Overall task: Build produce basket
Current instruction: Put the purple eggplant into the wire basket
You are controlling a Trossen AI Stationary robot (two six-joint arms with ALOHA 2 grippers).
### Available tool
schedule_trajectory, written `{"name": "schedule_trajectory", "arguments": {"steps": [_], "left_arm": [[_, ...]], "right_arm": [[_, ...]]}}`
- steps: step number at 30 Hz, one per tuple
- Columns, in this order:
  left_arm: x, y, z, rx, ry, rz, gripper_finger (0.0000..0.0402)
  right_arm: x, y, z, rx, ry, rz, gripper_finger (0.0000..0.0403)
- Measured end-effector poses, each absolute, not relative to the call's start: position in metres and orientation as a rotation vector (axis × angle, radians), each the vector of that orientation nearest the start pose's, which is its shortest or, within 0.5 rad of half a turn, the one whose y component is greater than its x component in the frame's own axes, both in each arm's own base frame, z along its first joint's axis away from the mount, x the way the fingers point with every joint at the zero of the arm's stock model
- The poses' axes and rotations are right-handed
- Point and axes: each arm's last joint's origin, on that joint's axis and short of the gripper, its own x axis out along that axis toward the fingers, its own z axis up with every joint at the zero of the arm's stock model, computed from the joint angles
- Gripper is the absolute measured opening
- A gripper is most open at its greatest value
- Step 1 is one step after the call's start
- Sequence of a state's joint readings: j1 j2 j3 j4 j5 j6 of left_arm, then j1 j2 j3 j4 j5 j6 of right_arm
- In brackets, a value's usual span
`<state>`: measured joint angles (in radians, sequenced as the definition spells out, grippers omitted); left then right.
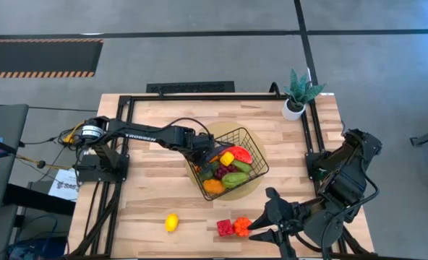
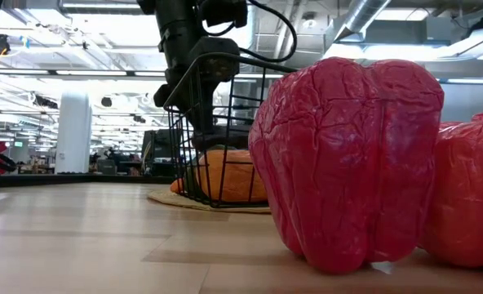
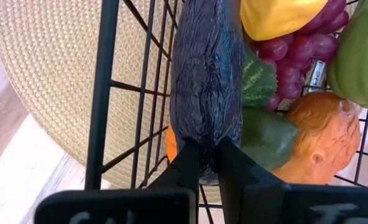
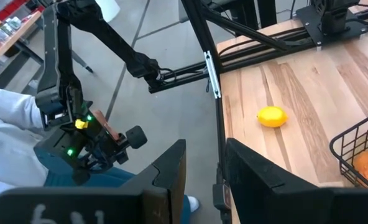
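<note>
The black wire basket sits on a round tan mat mid-table. It holds produce: grapes, a yellow fruit, green pieces and an orange. My left gripper hangs over the basket's left side, shut on a dark purple eggplant. My right gripper is raised at the near right, open and empty. A lemon, a red pepper and an orange pepper lie near the front edge. My left gripper pinches the eggplant's near end between its two fingers. The fingers come steeply from above and run along the eggplant. The eggplant points down into the basket beside its left wire wall, its far end next to the yellow fruit.
A potted green plant stands at the far right corner. A black frame edges the table. In the low view the red pepper fills the foreground. Bare wood lies left of the lemon and left of the basket.
</note>
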<state>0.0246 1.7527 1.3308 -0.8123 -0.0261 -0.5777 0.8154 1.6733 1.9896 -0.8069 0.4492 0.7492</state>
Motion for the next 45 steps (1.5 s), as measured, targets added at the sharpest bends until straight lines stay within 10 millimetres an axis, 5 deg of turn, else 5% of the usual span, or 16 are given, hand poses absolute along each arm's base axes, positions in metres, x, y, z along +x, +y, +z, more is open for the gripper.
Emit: {"name": "schedule_trajectory", "arguments": {"steps": [32, 45], "left_arm": [[0.348, 0.010, 0.226, -0.467, 1.179, 0.415, 0.0002], [0.346, 0.009, 0.208, -0.504, 1.165, 0.381, 0.0002]], "right_arm": [[0.245, 0.242, 0.455, 0.439, 0.506, 0.190, 0.0131], [0.245, 0.242, 0.455, 0.440, 0.505, 0.190, 0.0131]]}}
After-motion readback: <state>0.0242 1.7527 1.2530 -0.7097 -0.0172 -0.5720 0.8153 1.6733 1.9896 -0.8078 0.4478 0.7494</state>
